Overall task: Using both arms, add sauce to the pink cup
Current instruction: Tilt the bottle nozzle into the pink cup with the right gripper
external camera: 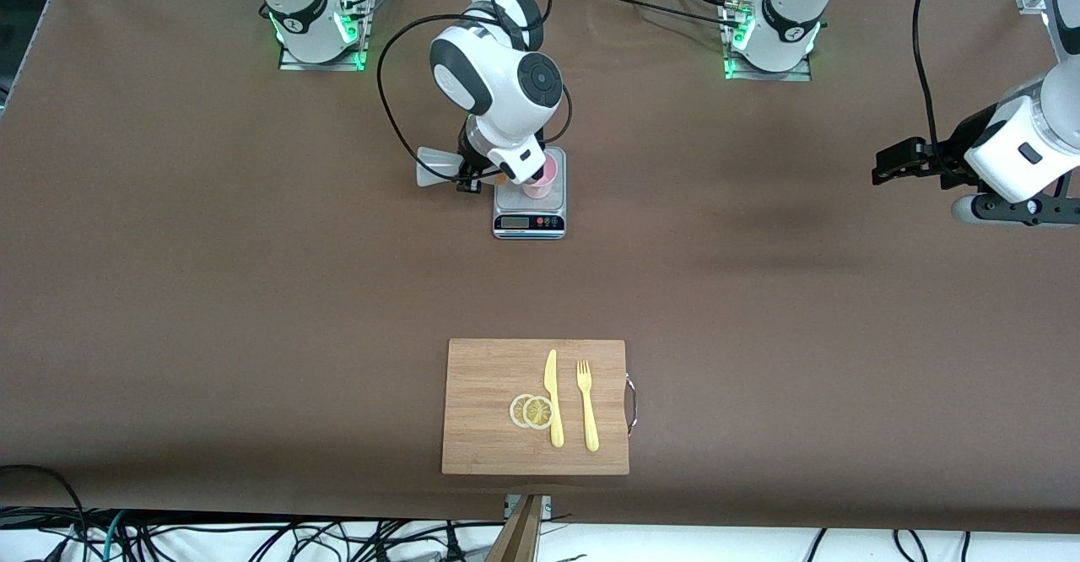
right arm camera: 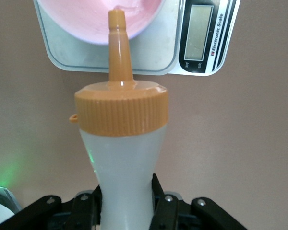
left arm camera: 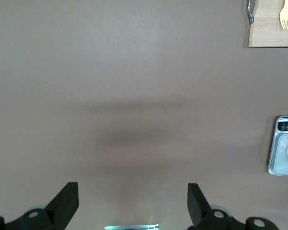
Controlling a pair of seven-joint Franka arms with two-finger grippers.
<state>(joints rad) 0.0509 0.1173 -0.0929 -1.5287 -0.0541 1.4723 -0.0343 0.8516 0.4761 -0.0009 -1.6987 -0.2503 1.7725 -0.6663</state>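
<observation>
Two white jointed arms with glossy rounded shells and dark grey round joint caps. Right arm [external camera: 498,81]: black cable looping along its side, a small dark mark on the white wrist block. Left arm [external camera: 1025,144]: white link with a small dark rectangle, black bracket underneath, thin black cable running up. Black two-finger grippers, matte, with angular fingers [left arm camera: 65,201] and silver screw heads [right arm camera: 169,198]. White bases near the table's top edge, lit green.
</observation>
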